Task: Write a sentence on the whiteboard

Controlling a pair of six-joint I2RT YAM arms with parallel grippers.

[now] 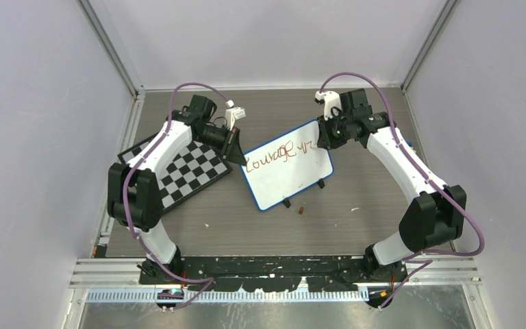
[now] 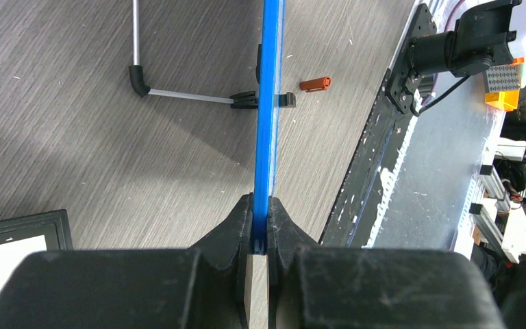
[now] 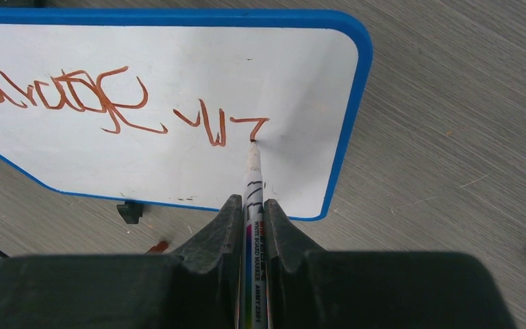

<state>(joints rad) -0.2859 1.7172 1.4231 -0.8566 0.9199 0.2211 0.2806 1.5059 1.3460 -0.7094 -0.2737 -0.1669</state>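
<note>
Left jaws are clamping the seemingly light, stiff whiteboard (image 2: pixel 268 103) by its frame; right jaws are pinching the marker (image 3: pixel 252 171).

One whiteboard (image 1: pixel 284 184), one marker (image 3: pixel 253 179), one chessboard (image 1: pixel 190 171)

light: bright, even | shadows: soft, faint | close foreground: blurred

Grey wood-grain table (image 1: pixel 356 226) with checkered chessboard (image 1: pixel 188 171), blue-framed whiteboard (image 1: pixel 287 175) on black feet, small orange cap (image 1: pixel 302 210).
</note>
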